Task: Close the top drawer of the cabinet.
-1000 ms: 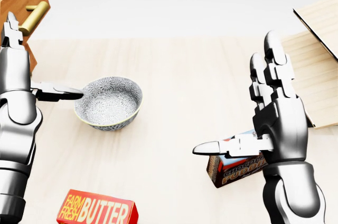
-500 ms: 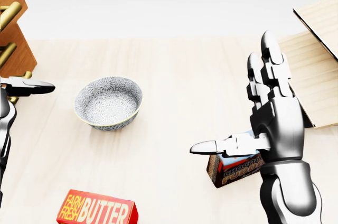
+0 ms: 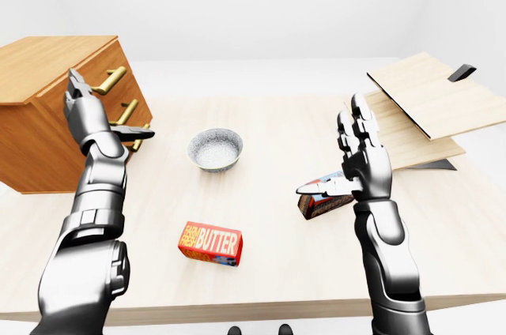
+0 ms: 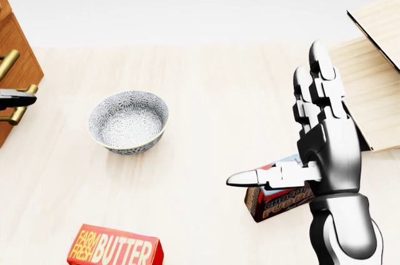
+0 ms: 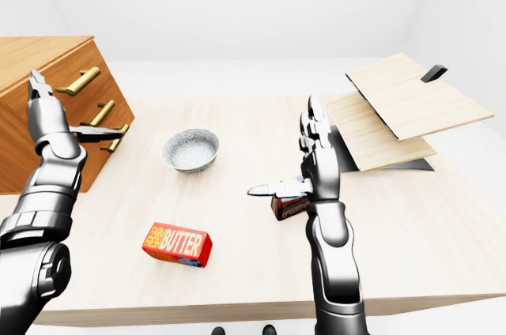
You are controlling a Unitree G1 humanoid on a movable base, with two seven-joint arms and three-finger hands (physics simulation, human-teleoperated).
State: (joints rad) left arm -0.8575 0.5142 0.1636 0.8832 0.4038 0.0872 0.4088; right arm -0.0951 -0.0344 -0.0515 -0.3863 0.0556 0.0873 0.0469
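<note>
The cabinet (image 3: 55, 106) stands at the left end of the desk (image 3: 277, 256), and its top drawer (image 5: 75, 74) appears flush with the two below, so the closing looks essentially done. The left hand (image 3: 87, 114) rests against the cabinet face and the right hand (image 3: 362, 163) is raised, both with fingers spread and holding nothing. Count: three brass handles, one bowl (image 3: 214, 148), one butter box (image 3: 210, 243), one chocolate box (image 3: 322, 202), two boards (image 3: 431, 110).

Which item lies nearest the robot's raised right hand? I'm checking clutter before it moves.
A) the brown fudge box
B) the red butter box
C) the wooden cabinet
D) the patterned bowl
A: in the head view the brown fudge box sits just under the open right hand, while the bowl and butter box lie well to the left.
</note>
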